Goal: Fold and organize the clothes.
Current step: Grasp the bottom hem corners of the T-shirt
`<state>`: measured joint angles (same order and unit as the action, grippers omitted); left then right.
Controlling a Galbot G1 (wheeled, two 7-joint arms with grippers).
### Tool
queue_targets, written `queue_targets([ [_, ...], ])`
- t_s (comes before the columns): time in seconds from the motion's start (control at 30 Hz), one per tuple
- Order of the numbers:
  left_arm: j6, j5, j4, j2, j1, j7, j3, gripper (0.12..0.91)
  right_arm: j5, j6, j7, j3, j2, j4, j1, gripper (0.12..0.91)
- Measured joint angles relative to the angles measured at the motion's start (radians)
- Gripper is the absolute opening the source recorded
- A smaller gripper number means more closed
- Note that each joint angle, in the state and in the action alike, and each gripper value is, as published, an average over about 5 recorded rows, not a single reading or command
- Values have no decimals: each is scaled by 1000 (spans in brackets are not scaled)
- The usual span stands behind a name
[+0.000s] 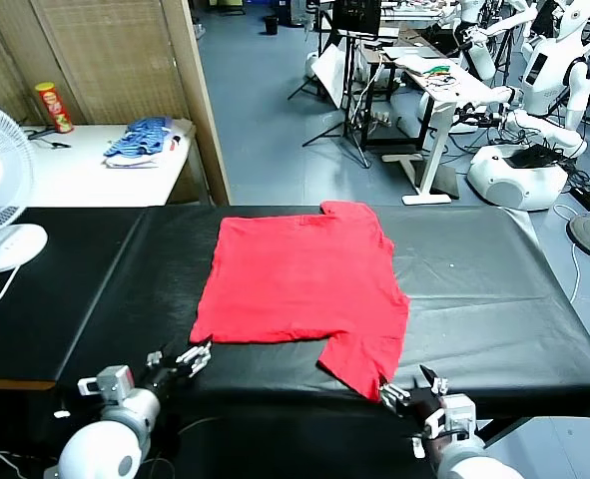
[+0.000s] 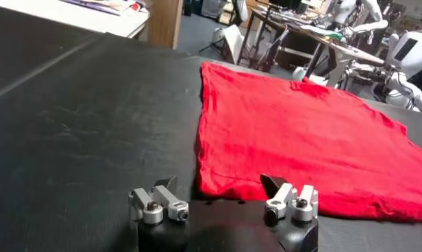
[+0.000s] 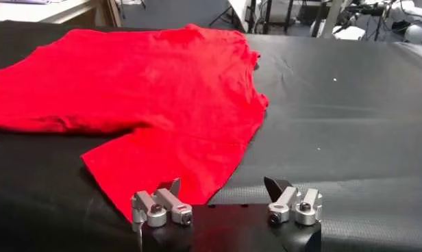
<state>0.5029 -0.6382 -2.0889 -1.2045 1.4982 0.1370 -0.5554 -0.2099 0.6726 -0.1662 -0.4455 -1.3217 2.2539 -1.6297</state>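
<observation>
Black cloth covers the table (image 1: 474, 299). At its near edge, the left gripper (image 1: 188, 359) and right gripper (image 1: 406, 387) both hold their fingers spread and grasp nothing. Just beyond them a red T-shirt (image 1: 299, 284) lies flat at the table's middle, one sleeve reaching toward the right gripper.

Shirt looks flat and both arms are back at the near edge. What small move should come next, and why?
Probably the right gripper should ease forward and close on the near sleeve of the red T-shirt. That sleeve sticks out toward it, nearly at its open fingers. The left gripper, also open, sits just short of the shirt's near left corner.
</observation>
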Motion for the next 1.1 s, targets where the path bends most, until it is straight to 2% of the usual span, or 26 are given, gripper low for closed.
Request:
queue_targets([
  [0.13, 5, 35, 17, -3, -12, -16, 5, 798, 22, -4, 1, 11, -8, -11, 1, 784],
  [0.2, 5, 44, 30, -5, -20, -17, 8, 798, 36, -7, 1, 19, -15, -19, 2, 752],
  [0.3, 10, 42, 49, -7, -34, -16, 12, 795, 49, -12, 1, 32, -24, -29, 3, 642],
  [0.37, 14, 39, 61, -8, -42, -14, 13, 759, 54, -16, 2, 38, -28, -36, 3, 531],
  [0.47, 17, 36, 72, -9, -45, -14, 12, 627, 58, -20, 1, 42, -30, -41, 3, 365],
  [0.57, 19, 36, 75, -11, -43, -14, 12, 460, 58, -23, -4, 37, -29, -37, -1, 209],
  [0.67, 21, 35, 73, -16, -37, -14, 12, 292, 56, -20, -18, 26, -26, -24, -13, 127],
  [0.73, 24, 29, 67, -18, -31, -12, 11, 193, 55, -14, -31, 18, -25, -8, -24, 122],
  [0.83, 31, 17, 50, -22, -19, -7, 11, 127, 51, -5, -45, 3, -27, 30, -50, 122],
  [0.97, 44, 14, 12, -21, 6, 7, 5, 125, 38, -12, -50, -21, -26, 94, -96, 122],
  [1.1, 56, 7, -39, -10, 45, 23, -10, 125, -10, -38, -47, -58, -13, 127, -114, 122],
])
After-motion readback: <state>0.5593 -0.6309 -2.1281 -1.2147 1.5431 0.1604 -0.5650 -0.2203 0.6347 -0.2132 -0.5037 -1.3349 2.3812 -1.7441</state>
